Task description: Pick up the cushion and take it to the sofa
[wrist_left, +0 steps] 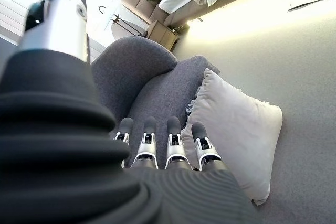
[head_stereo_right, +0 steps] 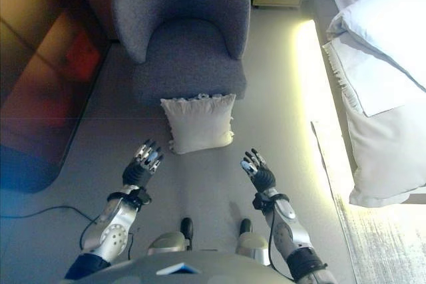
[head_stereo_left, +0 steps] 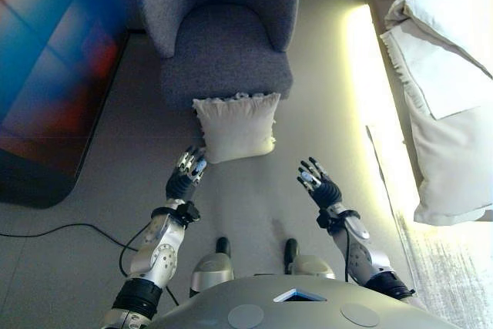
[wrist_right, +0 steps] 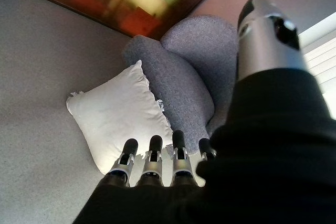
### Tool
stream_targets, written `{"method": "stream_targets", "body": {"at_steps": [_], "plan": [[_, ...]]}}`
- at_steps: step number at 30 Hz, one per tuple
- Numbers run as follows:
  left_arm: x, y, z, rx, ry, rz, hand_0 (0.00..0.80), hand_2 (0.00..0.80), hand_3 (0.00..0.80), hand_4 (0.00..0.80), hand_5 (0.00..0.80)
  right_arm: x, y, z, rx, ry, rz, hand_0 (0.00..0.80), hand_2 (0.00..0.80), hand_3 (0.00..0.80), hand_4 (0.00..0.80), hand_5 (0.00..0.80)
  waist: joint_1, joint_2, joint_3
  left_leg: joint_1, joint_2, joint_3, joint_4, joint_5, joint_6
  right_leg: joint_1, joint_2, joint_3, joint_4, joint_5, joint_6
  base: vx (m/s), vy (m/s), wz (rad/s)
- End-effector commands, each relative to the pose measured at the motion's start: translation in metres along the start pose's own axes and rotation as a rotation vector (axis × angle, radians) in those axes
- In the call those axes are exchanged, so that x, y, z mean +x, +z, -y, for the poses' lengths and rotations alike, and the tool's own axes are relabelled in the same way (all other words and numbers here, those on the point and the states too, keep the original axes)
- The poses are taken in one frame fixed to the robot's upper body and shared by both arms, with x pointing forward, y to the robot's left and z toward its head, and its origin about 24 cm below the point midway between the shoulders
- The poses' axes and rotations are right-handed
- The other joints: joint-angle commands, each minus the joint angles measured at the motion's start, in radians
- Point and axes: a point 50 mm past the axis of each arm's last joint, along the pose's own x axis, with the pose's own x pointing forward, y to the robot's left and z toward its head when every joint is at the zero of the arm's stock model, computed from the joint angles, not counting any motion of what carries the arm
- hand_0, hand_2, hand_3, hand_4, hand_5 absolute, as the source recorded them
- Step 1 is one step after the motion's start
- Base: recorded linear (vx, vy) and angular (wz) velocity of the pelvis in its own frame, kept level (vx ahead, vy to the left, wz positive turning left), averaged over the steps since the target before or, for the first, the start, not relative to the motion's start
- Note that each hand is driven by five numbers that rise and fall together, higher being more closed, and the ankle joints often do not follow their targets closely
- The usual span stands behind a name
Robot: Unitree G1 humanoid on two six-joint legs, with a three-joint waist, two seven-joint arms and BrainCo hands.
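From the left eye view, a cream square fabric cushion (head_stereo_left: pixel 236 126) with a frilled top edge stands on the pale grey carpeted floor (head_stereo_left: pixel 254 206), leaning against the front of a grey upholstered tub armchair (head_stereo_left: pixel 223 28). The left hand (head_stereo_left: pixel 186 176) hovers just beside the cushion's lower left corner, fingers straight and slightly spread, holding nothing. The right hand (head_stereo_left: pixel 319 184) hangs well apart from the cushion on its right side, fingers also straight and spread, empty. A white bed with rumpled sheets (head_stereo_left: pixel 447 67) runs along the right edge, and a dark glossy panel (head_stereo_left: pixel 54 67) stands at the left.

The right eye view shows the same layout: the cushion (head_stereo_right: pixel 200 123) sits between and beyond both hands, nearer the left hand (head_stereo_right: pixel 141 165) than the right hand (head_stereo_right: pixel 258 171).

In the left wrist view, the straight fingers (wrist_left: pixel 176 148) lie in a row with the cushion (wrist_left: pixel 236 129) just past their tips, not touching.

In the right wrist view, the fingers (wrist_right: pixel 152 161) are likewise extended, with the cushion (wrist_right: pixel 115 116) ahead of them against the armchair (wrist_right: pixel 184 77), a gap of floor between.
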Motion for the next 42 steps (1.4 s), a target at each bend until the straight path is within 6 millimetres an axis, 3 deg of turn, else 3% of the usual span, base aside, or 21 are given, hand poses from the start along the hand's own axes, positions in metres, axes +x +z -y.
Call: {"method": "stream_targets", "body": {"at_steps": [1, 27, 34, 37, 42], "plan": [[0.001, 0.019, 0.010, 0.038, -0.063, 0.091, 0.000, 0.000, 0.000, 0.000, 0.000, 0.005, 0.024, -0.017, 0.018, 0.073, 0.122, 0.000, 0.000, 0.000, 0.000, 0.000, -0.014, -0.020, -0.025, -0.040, -0.041, -0.005, 0.110, -0.058, 0.057, -0.013, 0.022, -0.019, 0.097, -0.033, -0.021, 0.000, 0.000, 0.00], [0.000, 0.021, 0.010, 0.044, -0.057, 0.117, 0.000, 0.000, 0.000, 0.000, 0.000, 0.004, 0.020, -0.016, 0.035, 0.071, 0.118, 0.000, 0.000, 0.000, 0.000, 0.000, -0.014, -0.021, -0.022, -0.036, -0.043, -0.002, 0.085, -0.049, 0.060, -0.019, 0.020, -0.011, 0.077, -0.014, -0.011, -0.001, 0.000, 0.00], [-0.003, 0.018, 0.008, 0.022, -0.051, 0.114, 0.000, 0.000, 0.000, 0.000, 0.000, 0.002, 0.017, -0.014, 0.043, 0.057, 0.101, 0.000, 0.000, 0.000, 0.000, 0.000, -0.008, -0.028, -0.027, -0.031, -0.047, 0.005, 0.076, -0.049, 0.061, -0.016, 0.002, -0.035, 0.071, -0.007, 0.001, 0.009, 0.038, -0.02], [-0.002, 0.023, 0.004, -0.005, -0.025, 0.140, 0.000, 0.000, 0.000, 0.000, 0.000, 0.004, 0.018, -0.014, 0.020, 0.072, 0.093, 0.000, 0.000, 0.000, 0.000, 0.000, -0.004, -0.035, -0.020, -0.041, -0.052, 0.026, 0.109, -0.066, 0.067, -0.025, -0.016, -0.040, 0.089, -0.007, 0.008, -0.016, 0.119, -0.04], [0.001, 0.029, 0.002, 0.001, -0.027, 0.162, 0.000, 0.000, 0.000, 0.000, 0.000, 0.010, 0.024, -0.015, 0.026, 0.067, 0.100, 0.000, 0.000, 0.000, 0.000, 0.000, -0.003, -0.048, 0.002, -0.086, -0.065, 0.033, 0.242, -0.119, 0.084, -0.041, -0.035, 0.007, 0.194, -0.039, 0.011, -0.006, 0.133, -0.10]]}}
